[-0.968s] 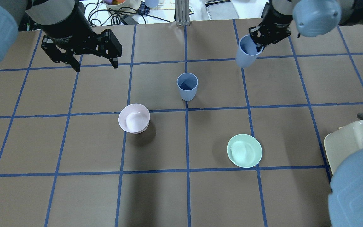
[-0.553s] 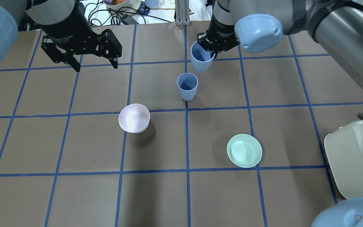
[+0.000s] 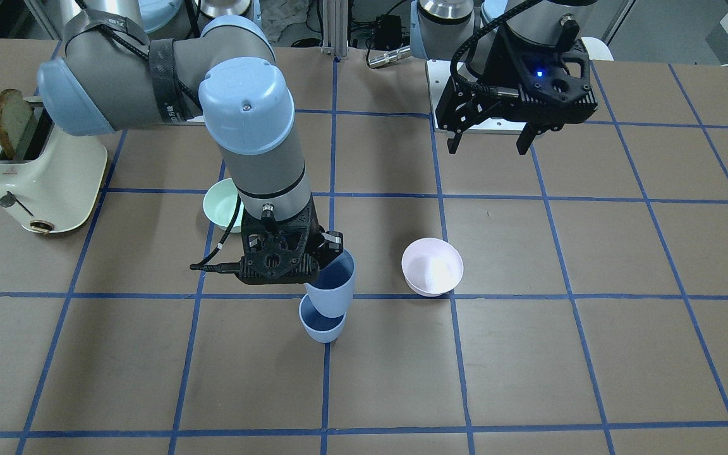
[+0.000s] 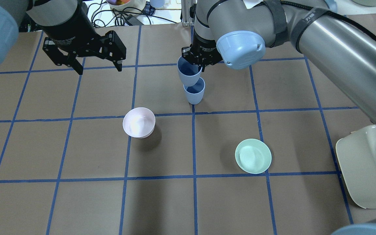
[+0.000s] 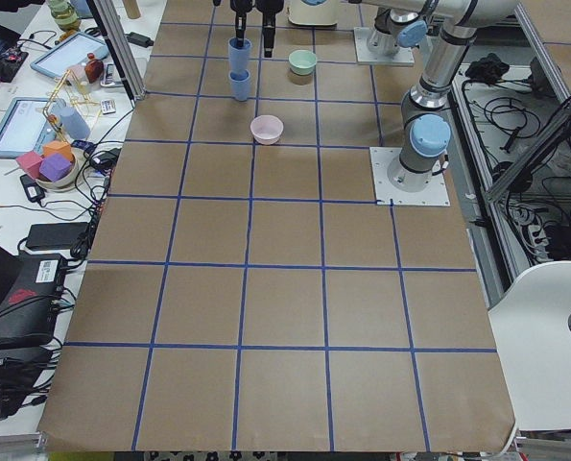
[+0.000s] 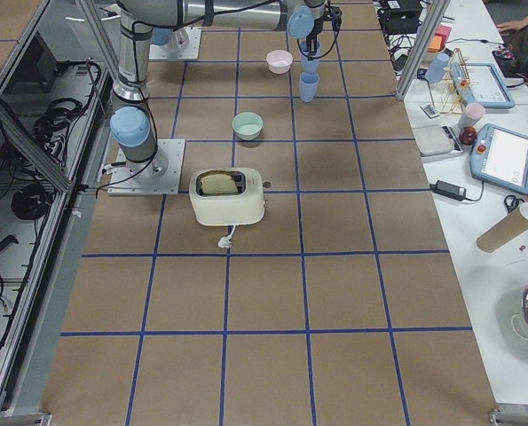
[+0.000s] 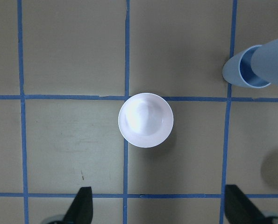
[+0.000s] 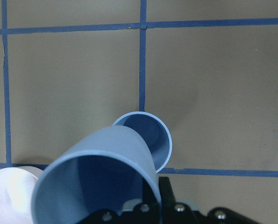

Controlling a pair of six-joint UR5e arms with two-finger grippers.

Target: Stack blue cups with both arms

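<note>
1. Brown paper marked with a blue tape grid covers the bench [image 4: 77, 202], which carries every item in play.
2. Reaching across from its own side, the right arm [image 4: 321, 36] hangs over the middle of the far half of the bench. Its right tool [image 3: 323, 253] is clamped on the rim of one blue cup.
3. At the right end of the bench sits a cream toaster [image 3: 42, 177] with a slice of bread [image 3: 13, 129] in its slot, well apart from the work.
4. The left tool [image 4: 100, 68] hovers with its fingers spread wide and nothing between them, well apart from both cups.
5. A pink bowl [image 4: 138, 122] stands near the cups. A mint-green bowl [image 4: 253, 156] lies further off, toward the robot's right.
6. The held cup [image 4: 189, 73] is tilted, mouth leaning toward the tool, with its base over the mouth of the standing cup [image 4: 194, 93]. I cannot tell whether the base has entered yet.
7. Risk, as I judge it: the tilt could make the base catch the lower rim. Nothing steadies the standing cup, so a sideways push could slide or tip it. Letting go while the cup is tilted could also leave it crooked, or let it roll off toward the pink bowl.
</note>
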